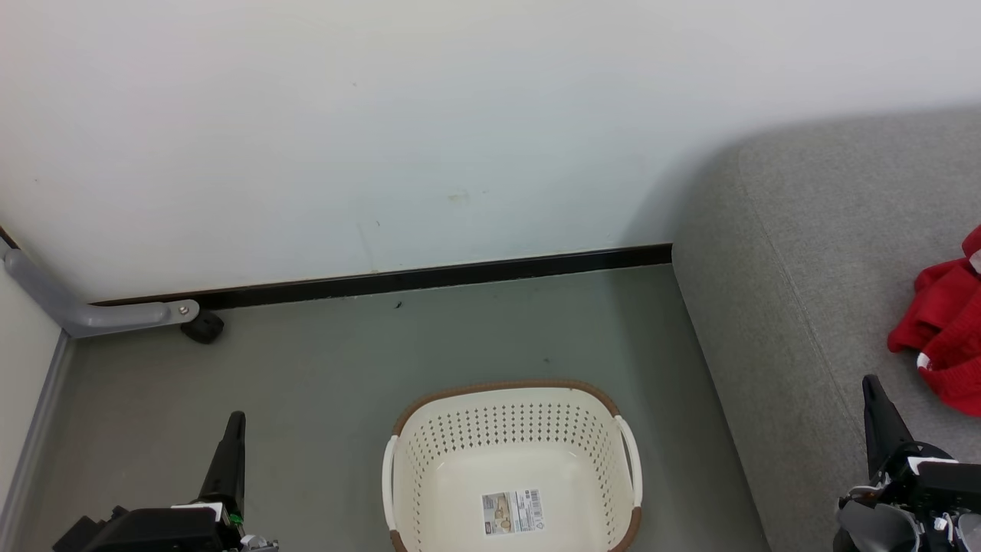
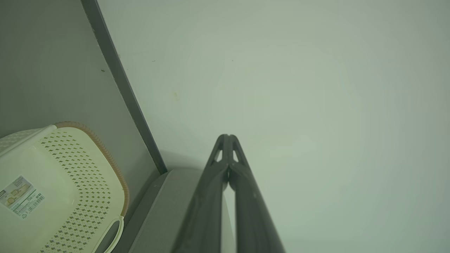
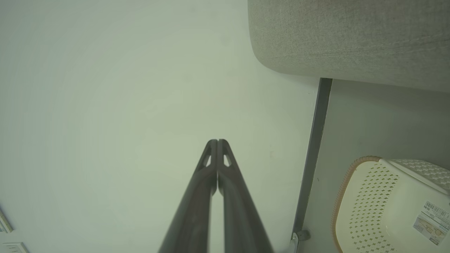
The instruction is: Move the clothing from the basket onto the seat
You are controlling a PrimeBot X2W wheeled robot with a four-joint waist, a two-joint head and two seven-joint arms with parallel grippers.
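Head view, label: the basket stands on the floor in front of you, a barcode sticker on its bottom — print too small to read.
Head view, arms: your left gripper points up at lower left, and your right gripper at lower right, over the edge of the seat.
Head view, clothing: the clothing lies bunched on the seat at far right, well apart from the basket.
Left wrist view, pincer: fingers pressed together at the tips, holding nothing, aimed at the wall.
Right wrist view, pincer: likewise closed on nothing — wall ahead, seat corner at upper right, basket at lower right near the dark skirting.
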